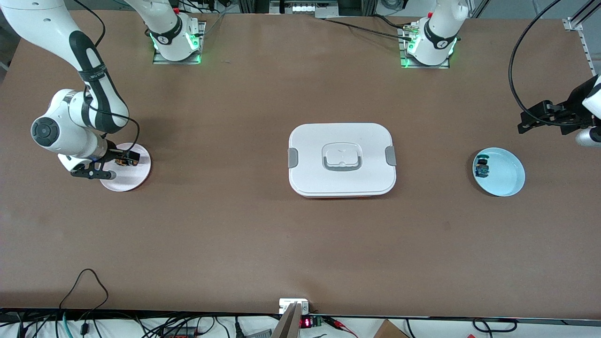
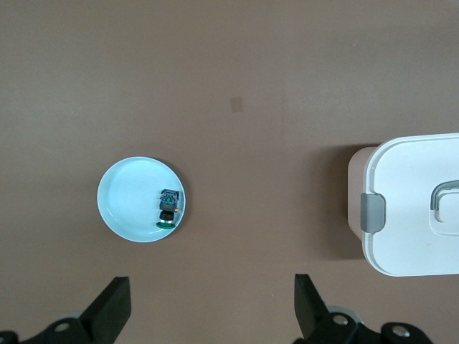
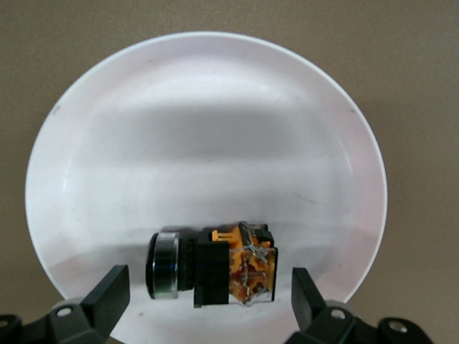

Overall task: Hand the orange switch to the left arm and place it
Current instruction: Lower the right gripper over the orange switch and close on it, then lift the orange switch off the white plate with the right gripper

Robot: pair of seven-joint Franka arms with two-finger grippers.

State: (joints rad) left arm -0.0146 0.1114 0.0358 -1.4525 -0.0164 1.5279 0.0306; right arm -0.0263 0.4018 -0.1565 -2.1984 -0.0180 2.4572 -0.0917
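The orange switch (image 3: 211,269) is seen lying on its side on a white plate (image 1: 134,180) toward the right arm's end of the surface (image 1: 300,234). The right end effector (image 1: 112,165) is lowered over that plate, fingers spread wide either side of the switch, nothing gripped. The box (image 1: 342,159) is set mid-surface. A blue-green switch (image 1: 482,167) is placed at nine o'clock in a pale blue plate (image 1: 507,180) toward the left arm's end. The left end effector (image 2: 211,308) is held wide open and empty, above the surface near that plate
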